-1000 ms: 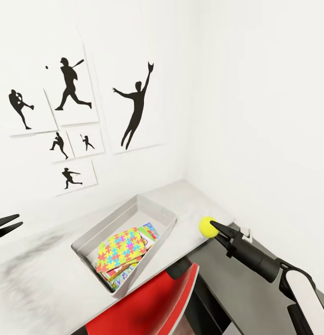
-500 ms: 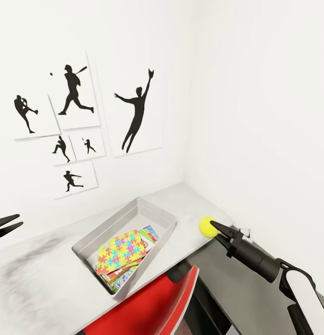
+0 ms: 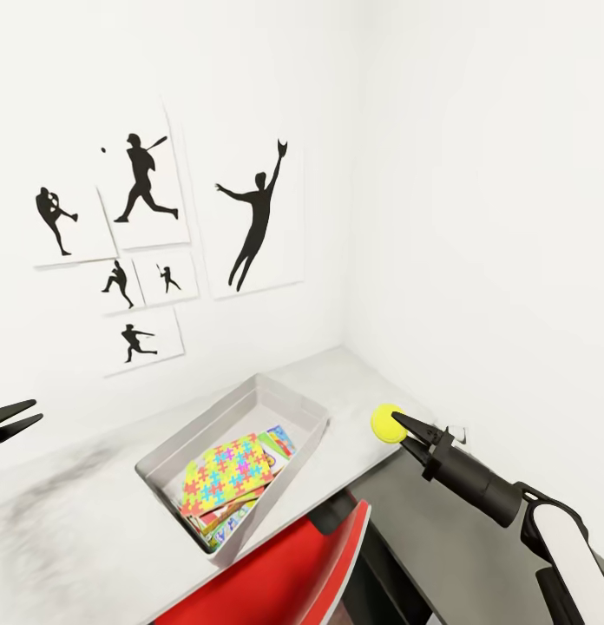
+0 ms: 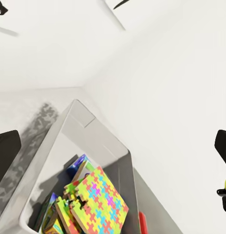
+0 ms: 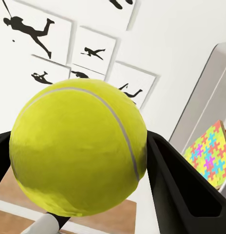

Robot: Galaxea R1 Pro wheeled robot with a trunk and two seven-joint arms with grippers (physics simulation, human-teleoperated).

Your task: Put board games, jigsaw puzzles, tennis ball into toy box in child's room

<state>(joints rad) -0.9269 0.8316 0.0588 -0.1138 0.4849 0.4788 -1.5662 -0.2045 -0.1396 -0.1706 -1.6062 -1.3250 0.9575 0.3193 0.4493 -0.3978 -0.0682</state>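
Left pincer (image 3: 16, 419) sits at 9 o'clock in head view, fingers spread in a narrow V, nothing between them, idle.

Toy box (image 3: 276, 392) on the grey tabletop (image 3: 76, 529), centre-low at about 6 o'clock, long axis running diagonally toward the corner of the room. Already inside: a jigsaw puzzle (image 3: 226, 467) with bright multicolour pieces lying on top of flat boxes, stack leaning toward the near end of the box. Far end looks bare. Red chair back (image 3: 285, 573) just below the box's near wall.

Right pincer (image 3: 399, 425) at 4 o'clock, closed onto the tennis ball (image 3: 387, 423); right wrist view shows the ball (image 5: 79, 146) seated firmly between both dark fingers (image 5: 176, 185). Ball is in the air, beside the box's right wall, not over the opening.

Step in hand, as I judge it: carry ball over box and drop. Do it well: swing toward 9 o'clock until the ball is clearly past the rim, aim for the bare far end, lower before opening so it doesn't bounce off the tilted puzzle and roll out. Keep the forearm clear of the chair back.
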